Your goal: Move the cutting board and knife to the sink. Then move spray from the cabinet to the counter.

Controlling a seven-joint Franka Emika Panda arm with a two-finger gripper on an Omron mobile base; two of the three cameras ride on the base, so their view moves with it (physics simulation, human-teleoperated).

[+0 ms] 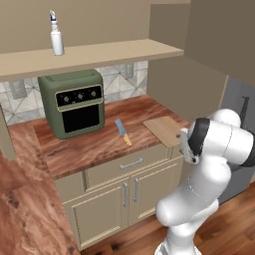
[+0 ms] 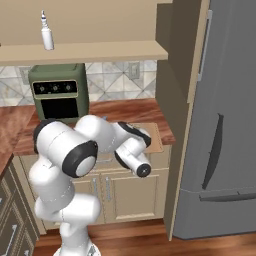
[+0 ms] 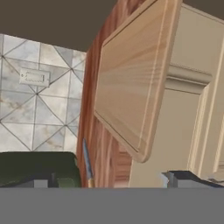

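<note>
We see the cutting board point(image 1: 166, 128) overhanging the front edge of the table point(image 1: 89, 144), the knife point(image 1: 122, 132) just beside it. Our jaws stand wide apart, holding nothing, near the board's edge. We risk nudging the board off the table, or into the knife.

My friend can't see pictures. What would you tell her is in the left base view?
A thin tan wooden cutting board and a small knife with a yellow-orange handle lie apart on a red-brown wood counter, beside a green countertop oven. A slim white spray bottle stands on the tan shelf above. The white robot arm rises at lower right.
</note>
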